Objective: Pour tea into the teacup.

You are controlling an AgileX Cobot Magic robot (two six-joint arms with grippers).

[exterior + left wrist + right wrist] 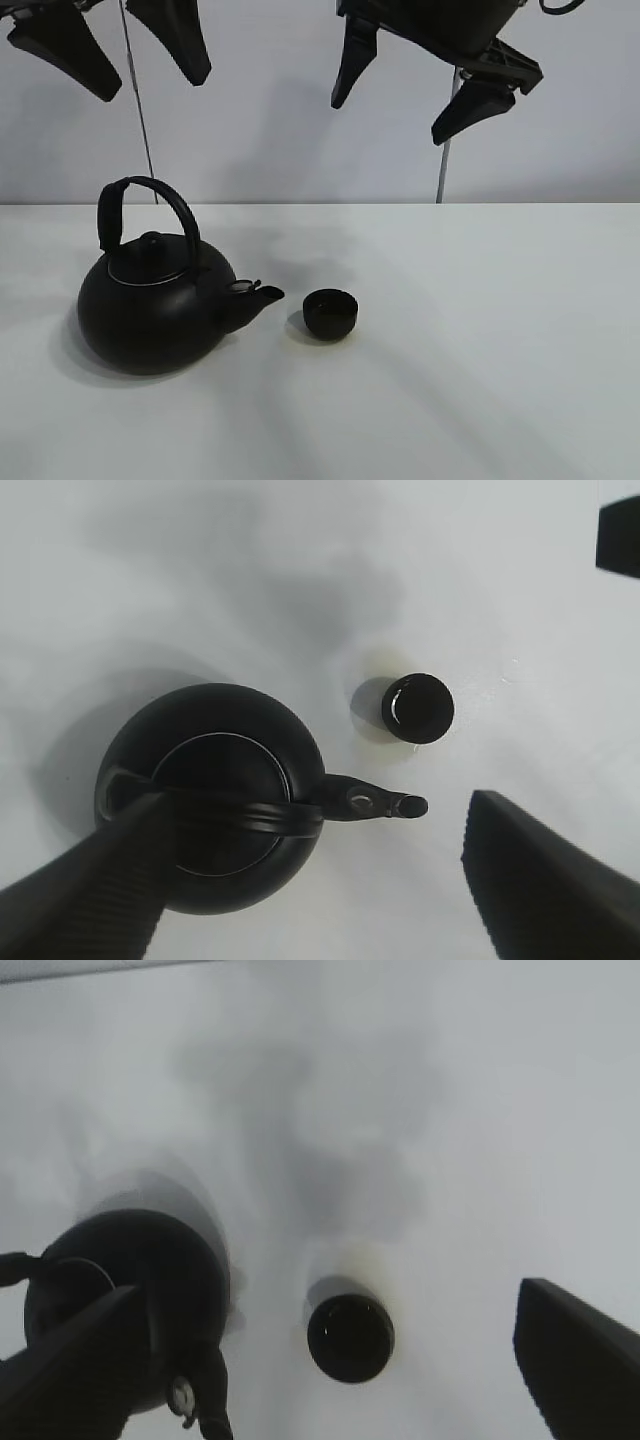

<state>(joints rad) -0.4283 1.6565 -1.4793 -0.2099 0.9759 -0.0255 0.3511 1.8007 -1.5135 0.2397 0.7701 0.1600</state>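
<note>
Insp. note for you: left gripper (125, 58) hangs high above the tabletop (480, 340), jaws spread wide, holding nothing. Right gripper (405, 98) also raised, jaws apart, nothing between them. Teacup (330, 313) stands upright on the tabletop, well below both grippers, roughly btwn them and nearer under the right one; in the right wrist view it sits btwn the two fingers (575, 1360). Kettle (155, 300) rests directly under your left gripper, handle arched up, lid on. Spout (258, 294) points past the teacup, tip just beside it, not touching. Teacup interior looks dark; contents can't be told.
</note>
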